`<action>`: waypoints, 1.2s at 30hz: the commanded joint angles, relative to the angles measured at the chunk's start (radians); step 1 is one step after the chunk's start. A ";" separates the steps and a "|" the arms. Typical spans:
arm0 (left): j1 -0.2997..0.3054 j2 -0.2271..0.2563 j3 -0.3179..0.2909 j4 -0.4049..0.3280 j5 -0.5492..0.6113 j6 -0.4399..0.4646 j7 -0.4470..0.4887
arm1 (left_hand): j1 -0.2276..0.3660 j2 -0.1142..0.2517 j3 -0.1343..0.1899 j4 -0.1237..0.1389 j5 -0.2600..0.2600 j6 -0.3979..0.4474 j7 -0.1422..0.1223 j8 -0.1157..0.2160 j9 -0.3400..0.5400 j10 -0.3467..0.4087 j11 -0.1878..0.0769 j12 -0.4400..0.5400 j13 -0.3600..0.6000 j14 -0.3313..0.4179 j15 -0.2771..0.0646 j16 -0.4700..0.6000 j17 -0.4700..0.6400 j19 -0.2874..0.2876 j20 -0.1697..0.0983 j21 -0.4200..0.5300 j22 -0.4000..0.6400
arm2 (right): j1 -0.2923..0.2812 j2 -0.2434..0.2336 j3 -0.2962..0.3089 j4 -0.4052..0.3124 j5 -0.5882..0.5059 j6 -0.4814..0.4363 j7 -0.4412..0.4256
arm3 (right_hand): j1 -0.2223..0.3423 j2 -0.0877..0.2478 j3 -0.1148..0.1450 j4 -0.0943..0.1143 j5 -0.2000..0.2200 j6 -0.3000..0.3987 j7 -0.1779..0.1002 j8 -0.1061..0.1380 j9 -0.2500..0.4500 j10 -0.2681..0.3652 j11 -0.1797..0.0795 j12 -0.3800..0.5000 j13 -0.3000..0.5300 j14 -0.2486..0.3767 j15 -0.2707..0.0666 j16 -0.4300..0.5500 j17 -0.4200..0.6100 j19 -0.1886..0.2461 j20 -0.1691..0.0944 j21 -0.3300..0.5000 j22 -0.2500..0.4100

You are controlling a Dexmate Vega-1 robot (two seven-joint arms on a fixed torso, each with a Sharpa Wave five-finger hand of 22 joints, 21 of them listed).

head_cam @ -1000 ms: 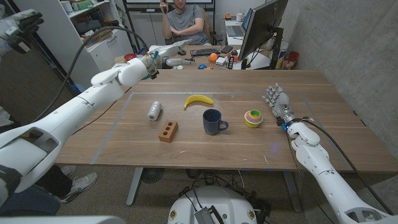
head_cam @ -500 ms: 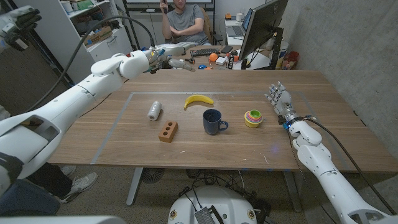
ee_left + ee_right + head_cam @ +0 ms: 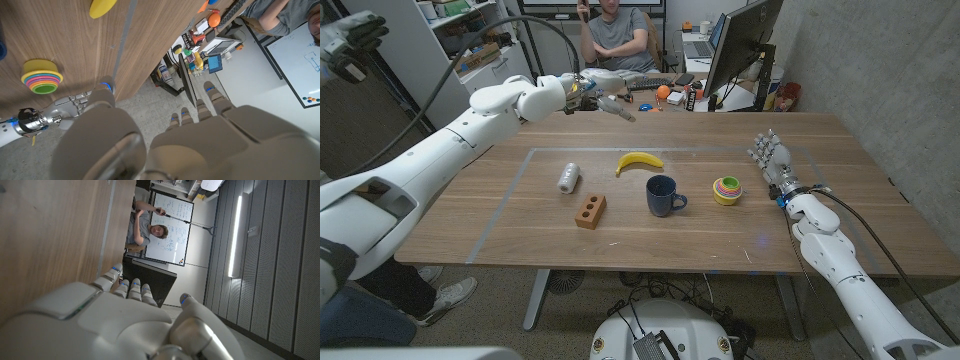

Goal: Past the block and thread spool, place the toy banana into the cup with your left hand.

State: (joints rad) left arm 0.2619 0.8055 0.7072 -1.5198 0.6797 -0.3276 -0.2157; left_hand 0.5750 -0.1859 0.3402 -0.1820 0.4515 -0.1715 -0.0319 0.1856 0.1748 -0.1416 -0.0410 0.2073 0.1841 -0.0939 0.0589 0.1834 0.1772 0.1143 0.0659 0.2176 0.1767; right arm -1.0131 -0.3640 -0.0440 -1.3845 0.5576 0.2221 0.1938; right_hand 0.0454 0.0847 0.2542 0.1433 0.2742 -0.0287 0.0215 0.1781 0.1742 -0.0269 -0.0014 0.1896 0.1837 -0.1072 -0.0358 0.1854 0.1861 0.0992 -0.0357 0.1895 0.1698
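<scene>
Looking down from the head camera, I am seeing my left hand (image 3: 603,101) reaching out over the far edge of the wooden table (image 3: 650,240), its fingers stretched forward and apart and nothing in them. I am finding the yellow toy banana (image 3: 638,161) lying on the wood, just beyond the dark blue mug-shaped cup (image 3: 663,195) and apart from it. Nearer my left side the white thread spool (image 3: 568,178) is lying on its side, and the brown rectangular block with three holes (image 3: 590,211) is sitting just in front of it. To the cup's right a stack of rainbow-coloured nesting rings (image 3: 726,189) is resting on the table, and I am picking it out in the left wrist camera too (image 3: 42,82), with one yellow end of the banana (image 3: 102,7) at that frame's edge. My right hand (image 3: 769,158) is waiting near the right side of the table, fingers pointing away from me and loosely spread, holding nothing; the right wrist camera is showing its back (image 3: 105,325) beside the table's edge. A person (image 3: 615,35) is sitting behind the table at a desk.
</scene>
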 commanded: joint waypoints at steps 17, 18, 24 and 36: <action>0.016 0.005 0.070 -0.009 0.314 0.040 0.132 | 0.115 0.024 -0.018 0.003 0.049 -0.103 0.000 0.007 0.003 -0.005 -0.012 -0.001 0.003 -0.004 -0.004 -0.001 -0.001 0.014 -0.010 -0.004 0.002 | 0.014 0.001 -0.015 0.032 -0.001 0.006 0.020 | 0.003 0.004 -0.007 0.001 0.006 -0.002 0.002 0.010 0.004 -0.004 0.009 0.002 0.002 -0.001 0.003 0.006 0.002 0.010 -0.016 0.008 0.004; 0.004 -0.015 0.070 0.014 0.255 0.037 0.056 | 0.125 0.028 -0.018 0.004 0.051 -0.107 -0.004 0.006 0.003 -0.008 -0.014 -0.002 0.003 -0.005 -0.004 -0.001 -0.001 0.012 -0.007 -0.005 0.002 | 0.012 0.000 -0.017 0.028 -0.006 0.007 0.016 | 0.003 0.004 -0.007 0.001 0.006 -0.001 0.002 0.010 0.004 -0.004 0.009 0.003 0.002 -0.001 0.003 0.006 0.002 0.010 -0.016 0.008 0.004; -0.004 -0.038 0.102 0.050 0.296 0.045 0.099 | 0.203 0.048 -0.033 0.019 0.053 -0.176 -0.011 -0.011 0.003 -0.098 0.002 -0.025 0.003 -0.065 0.007 -0.014 -0.001 -0.029 0.003 -0.023 0.004 | 0.017 0.004 -0.023 0.027 0.000 0.033 0.044 | 0.003 0.003 -0.008 0.001 0.007 0.001 0.002 0.011 0.004 -0.002 0.009 0.003 0.002 -0.002 0.004 0.006 0.002 0.007 -0.015 0.007 0.004; -0.012 -0.089 0.110 0.187 0.148 0.010 0.106 | 0.193 0.041 -0.066 0.040 0.048 -0.192 0.004 -0.007 0.004 -0.137 0.032 -0.025 0.004 -0.098 0.021 -0.012 0.000 -0.053 0.014 -0.026 0.006 | -0.009 -0.015 -0.032 -0.027 -0.032 0.056 -0.001 | 0.003 0.001 -0.011 0.000 0.007 0.005 0.004 0.012 0.004 -0.002 0.010 0.003 0.002 -0.002 0.005 0.006 0.002 0.007 -0.014 0.007 0.004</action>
State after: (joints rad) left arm 0.2679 0.7706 0.8022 -1.4583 0.9579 -0.2866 -0.0680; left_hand 0.7719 -0.1340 0.2805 -0.1451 0.4996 -0.1720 -0.0386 0.1808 0.1746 -0.1686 -0.0141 0.1800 0.1838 -0.1677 0.0743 0.1694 0.1749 0.0688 0.0750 0.1953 0.1795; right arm -1.0045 -0.3711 -0.0687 -1.3771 0.5408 0.2530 0.2148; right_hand 0.0454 0.0847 0.2469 0.1447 0.2742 -0.0287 0.0214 0.1857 0.1742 -0.0270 0.0057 0.1896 0.1837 -0.1072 -0.0357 0.1854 0.1863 0.0992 -0.0358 0.1895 0.1697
